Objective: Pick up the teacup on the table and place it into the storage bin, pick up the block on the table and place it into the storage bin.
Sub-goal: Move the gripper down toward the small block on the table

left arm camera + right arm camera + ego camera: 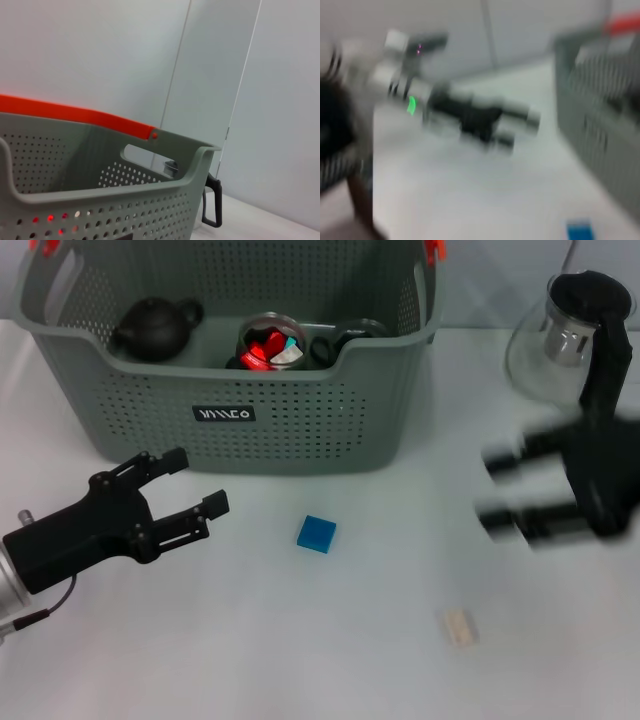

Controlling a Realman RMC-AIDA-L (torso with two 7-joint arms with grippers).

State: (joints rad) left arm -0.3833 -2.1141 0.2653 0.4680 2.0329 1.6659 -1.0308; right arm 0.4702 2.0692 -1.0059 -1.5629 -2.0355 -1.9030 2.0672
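Observation:
The grey-green storage bin (300, 430) stands at the back of the table, its wall at the lower left of the left wrist view (100, 195) and showing in the right wrist view (600, 105). A blue block (316, 533) lies on the table in front of it, also seen low in the right wrist view (580, 231). No teacup shows on the table. My left gripper (198, 481) is open and empty, left of the block and near the bin's front wall. My right gripper (500, 487), blurred by motion, is open and empty at the right, well away from the block.
Inside the bin lie a dark teapot (152, 328), a glass cup with red contents (270, 343) and a dark round item (340, 343). A glass pot (555, 340) stands at the back right. A small beige piece (460, 628) lies at the front right.

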